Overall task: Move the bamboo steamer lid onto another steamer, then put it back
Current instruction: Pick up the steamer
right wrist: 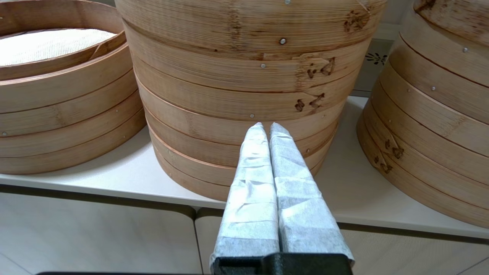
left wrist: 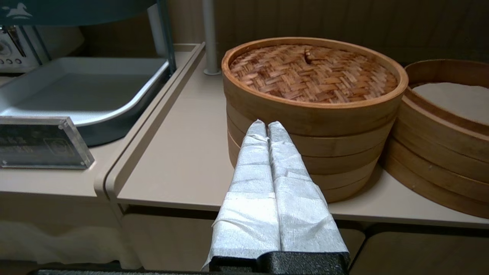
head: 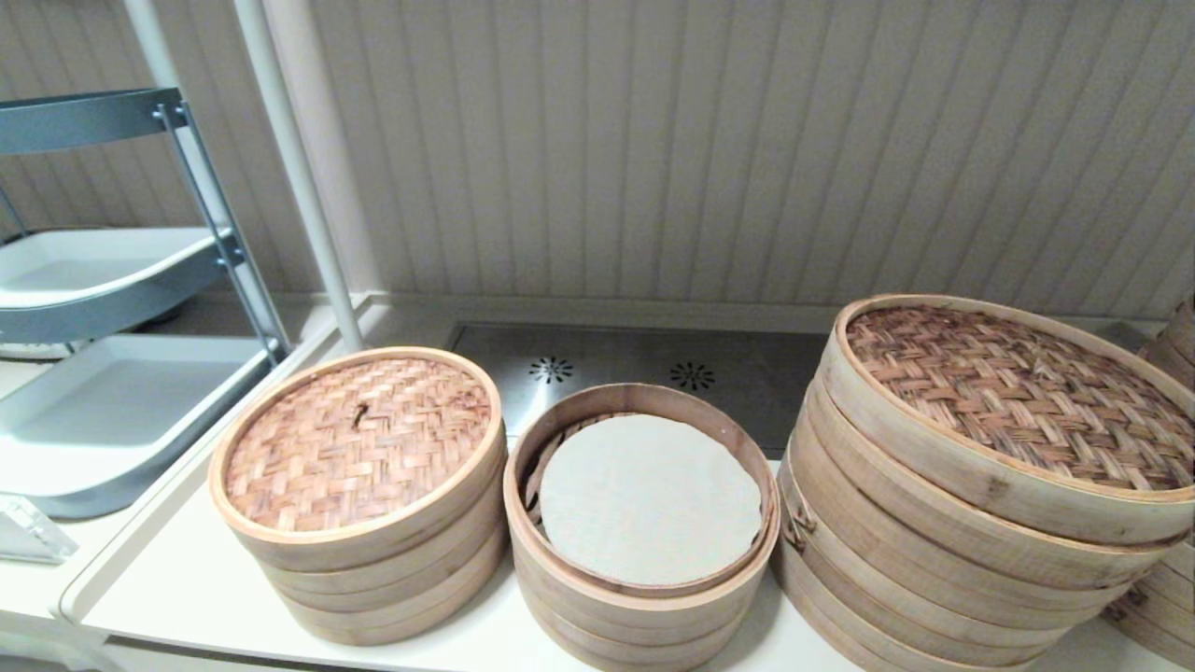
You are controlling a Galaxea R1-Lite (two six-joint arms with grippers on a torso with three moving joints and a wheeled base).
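The small bamboo steamer lid (head: pixel 359 441) (left wrist: pixel 313 72), reddish-brown weave with a dark knot and pale rim, sits on the left steamer stack. Right beside it stands another steamer (head: pixel 644 504) (left wrist: pixel 450 99), uncovered, its greyish-white paper liner leaving slats bare along its left edge. Neither arm shows in the head view. My left gripper (left wrist: pixel 266 124) is shut and empty, held off the counter's front edge, pointing at the side of the lidded stack. My right gripper (right wrist: pixel 266 126) is shut and empty, in front of the large stack.
A much larger steamer stack (head: pixel 980 467) (right wrist: pixel 248 76) with a dark woven lid stands at the right, and one more stack (right wrist: pixel 439 107) beyond it. A grey tray rack (head: pixel 112 373) and an acrylic sign (left wrist: pixel 38 143) are at the left. A metal vent plate (head: pixel 635 373) lies behind.
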